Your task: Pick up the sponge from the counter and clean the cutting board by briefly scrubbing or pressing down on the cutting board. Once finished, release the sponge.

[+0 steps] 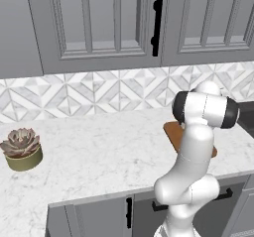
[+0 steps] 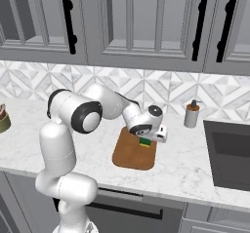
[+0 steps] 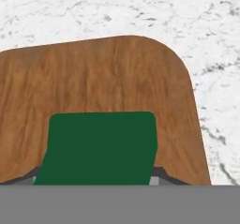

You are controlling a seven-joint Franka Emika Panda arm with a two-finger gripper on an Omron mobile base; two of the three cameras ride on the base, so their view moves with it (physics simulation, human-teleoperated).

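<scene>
Since the sponge [image 2: 144,141] sits between the fingertips over the board [image 2: 134,149], the pickup looks done and the carry to the board as well. From the right base view the sponge's yellow underside appears at or just above the wood, near the board's far right corner — contact cannot be confirmed. Left to do, by my reading: the press or short scrub, then letting go.

Gripper [image 2: 145,140] — closed around the sponge; in the hand view the green top [image 3: 98,148] fills the space between the two dark tips, which show just at its lower corners. Board grain runs beyond it, with counter [image 3: 215,54] past the rounded corner.

Arm pose: upper links rise from the base, elbow high, forearm reaching forward and right, wrist bent so the hand points down at the board. In the left base view the arm's own bulk covers most of the board [image 1: 173,130]; a potted succulent [image 1: 21,149] stands well apart on the counter's left.
</scene>
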